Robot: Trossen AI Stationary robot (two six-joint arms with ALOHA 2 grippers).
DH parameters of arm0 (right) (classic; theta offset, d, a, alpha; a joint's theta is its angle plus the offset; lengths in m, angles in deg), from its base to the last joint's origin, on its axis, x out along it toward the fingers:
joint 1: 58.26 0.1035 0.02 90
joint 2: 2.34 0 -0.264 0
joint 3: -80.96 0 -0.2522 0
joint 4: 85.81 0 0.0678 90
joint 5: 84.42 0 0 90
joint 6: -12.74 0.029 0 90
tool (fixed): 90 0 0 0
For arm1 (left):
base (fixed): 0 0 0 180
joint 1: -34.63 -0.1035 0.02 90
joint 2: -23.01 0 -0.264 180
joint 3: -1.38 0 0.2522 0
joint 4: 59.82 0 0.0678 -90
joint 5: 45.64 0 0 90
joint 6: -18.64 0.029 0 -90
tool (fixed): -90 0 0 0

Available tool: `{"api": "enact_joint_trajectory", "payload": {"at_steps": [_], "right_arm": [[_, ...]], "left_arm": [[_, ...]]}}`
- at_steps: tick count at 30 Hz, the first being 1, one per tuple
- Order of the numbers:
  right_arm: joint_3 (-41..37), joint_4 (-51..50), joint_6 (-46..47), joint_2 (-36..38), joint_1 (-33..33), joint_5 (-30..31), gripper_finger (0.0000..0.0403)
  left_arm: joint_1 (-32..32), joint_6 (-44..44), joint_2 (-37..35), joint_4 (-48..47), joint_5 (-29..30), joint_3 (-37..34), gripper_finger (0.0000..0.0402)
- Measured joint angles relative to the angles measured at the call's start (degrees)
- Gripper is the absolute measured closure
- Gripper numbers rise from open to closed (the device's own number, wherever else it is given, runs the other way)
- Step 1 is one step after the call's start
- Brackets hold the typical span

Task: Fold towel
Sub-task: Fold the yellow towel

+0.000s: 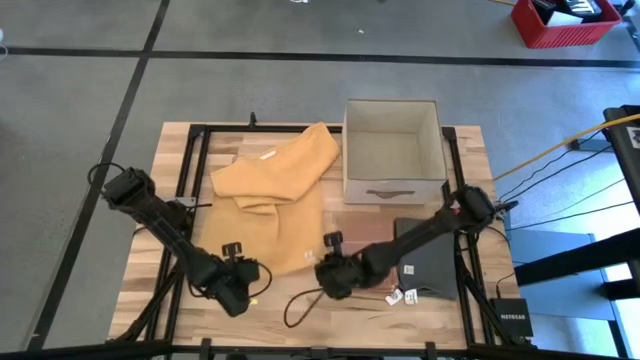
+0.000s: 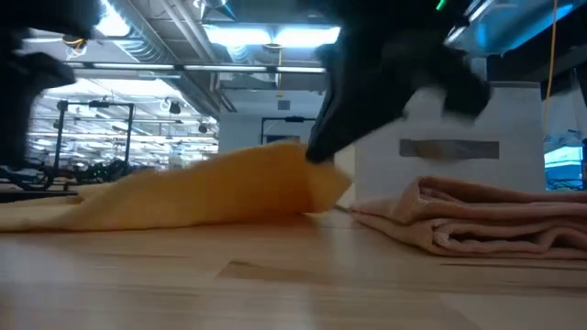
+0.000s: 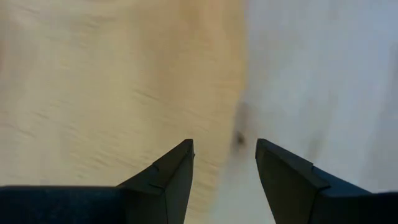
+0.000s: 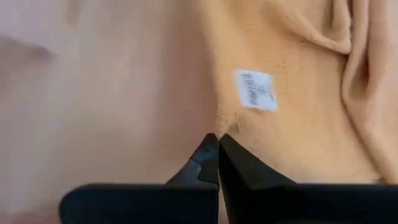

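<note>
Wooden table | right gripper pinching towel corner | left gripper spread | box beside towel

Bare wood lies open in front of the towel, along the table edge. Right of the towel, the box and a dark pad block passage.

Mustard-yellow towel lies rumpled, partly folded, mid-table beside box.

A small black box beside the table carries white lettering that looks like NETGEAR. The towel has a white tag with printed lines too blurred to read.
</note>
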Motion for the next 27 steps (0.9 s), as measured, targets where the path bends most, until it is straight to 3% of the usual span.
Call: {"api": "enact_joint_trajectory", "payload": {"at_steps": [8,13,19,27], "right_arm": [[-0.4,-0.5,12.8,1.2,7.3,-0.9,0.0399],[-1.3,-1.2,13.6,1.1,7.8,0.6,0.0399],[-1.3,-0.9,13.3,1.1,7.2,0.6,0.0398],[-1.3,-0.8,13.3,1.1,7.3,0.7,0.0398]], "left_arm": [[5.1,-5.6,0.1,-0.9,-6.1,-2.0,0.0235],[7.6,-6.6,0.4,-1.0,-10.7,-2.8,0.0235],[11.1,-6.5,2.9,0.1,-21.4,-2.8,0.0235],[14.9,-8.9,6.7,-3.3,-22.2,-2.4,0.0235]]}}
